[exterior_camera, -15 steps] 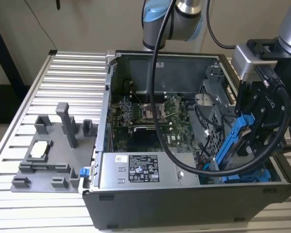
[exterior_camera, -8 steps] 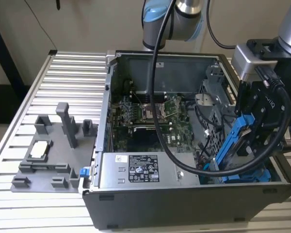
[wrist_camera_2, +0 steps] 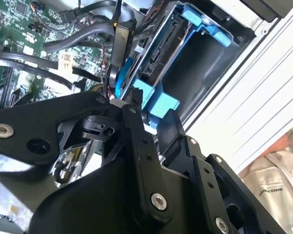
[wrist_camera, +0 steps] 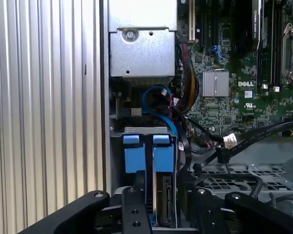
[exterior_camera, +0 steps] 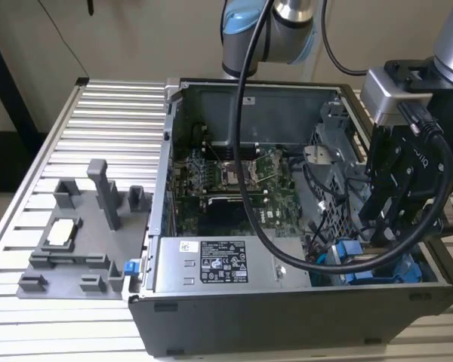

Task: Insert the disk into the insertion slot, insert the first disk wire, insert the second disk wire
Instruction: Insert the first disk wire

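The disk [wrist_camera: 163,195] stands on edge in its blue carrier [wrist_camera: 164,153], set into the grey insertion slot [wrist_camera: 224,181] with the perforated wall. It sits at the case's front corner on the exterior view's right [exterior_camera: 360,265]. My gripper [wrist_camera: 161,174] straddles the disk with one black finger [wrist_camera: 139,187] against each side, shut on it. In the second wrist view the carrier's blue tab [wrist_camera_2: 158,103] fills the gap between the fingertips of the gripper [wrist_camera_2: 154,108]. A blue wire [wrist_camera: 155,100] loops just beyond the carrier. A black wire with a white label [wrist_camera: 229,140] lies beside it.
Another blue-fronted carrier [wrist_camera: 132,153] sits right beside the disk. The large silver labelled box [exterior_camera: 215,264] fills the case's front, and the green motherboard [exterior_camera: 234,188] lies behind. A grey fixture [exterior_camera: 75,234] stands on the ribbed table at the exterior view's left. Black cables [exterior_camera: 287,256] cross the case.
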Action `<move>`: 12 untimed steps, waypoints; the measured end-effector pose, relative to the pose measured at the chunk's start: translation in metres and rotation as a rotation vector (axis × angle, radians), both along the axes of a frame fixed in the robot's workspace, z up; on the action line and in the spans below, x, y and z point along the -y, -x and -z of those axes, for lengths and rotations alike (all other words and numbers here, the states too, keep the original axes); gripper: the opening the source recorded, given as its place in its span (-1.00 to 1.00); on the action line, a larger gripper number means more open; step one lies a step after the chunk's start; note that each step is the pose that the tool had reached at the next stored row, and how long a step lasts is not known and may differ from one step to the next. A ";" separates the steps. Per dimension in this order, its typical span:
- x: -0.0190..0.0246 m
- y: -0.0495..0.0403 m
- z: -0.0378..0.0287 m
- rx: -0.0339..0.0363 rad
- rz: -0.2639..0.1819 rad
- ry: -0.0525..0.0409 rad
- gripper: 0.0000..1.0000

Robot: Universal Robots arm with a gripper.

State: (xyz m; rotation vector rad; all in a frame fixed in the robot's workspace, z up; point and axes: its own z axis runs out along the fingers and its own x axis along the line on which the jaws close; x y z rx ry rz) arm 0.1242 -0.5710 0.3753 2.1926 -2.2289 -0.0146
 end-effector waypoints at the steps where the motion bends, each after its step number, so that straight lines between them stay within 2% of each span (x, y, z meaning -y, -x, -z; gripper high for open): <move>1: 0.0000 0.0000 -0.0025 -0.0001 0.000 0.0016 -0.18; 7: -0.0001 0.0000 -0.0248 -0.0001 0.000 0.0053 -0.18; 10: -0.0003 0.0000 -0.0279 0.0002 0.000 0.0057 -0.18; 12: -0.0003 0.0000 -0.0280 0.0060 0.000 0.0040 -0.18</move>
